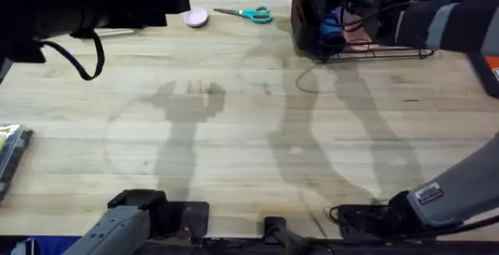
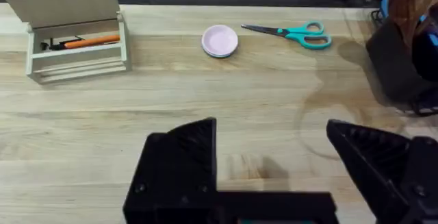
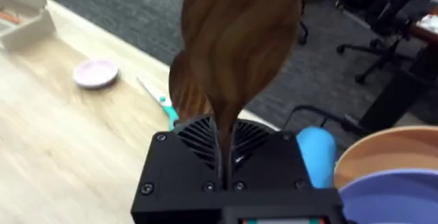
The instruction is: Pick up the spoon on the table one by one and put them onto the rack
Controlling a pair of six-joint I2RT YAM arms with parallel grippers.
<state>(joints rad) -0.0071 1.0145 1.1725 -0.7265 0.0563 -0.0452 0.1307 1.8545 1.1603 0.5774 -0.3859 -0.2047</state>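
The right gripper (image 3: 226, 152) is clamping a wooden spoon (image 3: 236, 42) by its handle, bowl end sticking up, over by the rack (image 1: 366, 48) at the table's (image 1: 234, 130) far right (scissors (image 2: 291, 33) are lying nearby). The left gripper (image 2: 274, 159) is hanging over bare wood, fingers apart.

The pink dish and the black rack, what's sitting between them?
The teal scissors lie on the table between the pink dish and the rack, seen in the left wrist view.
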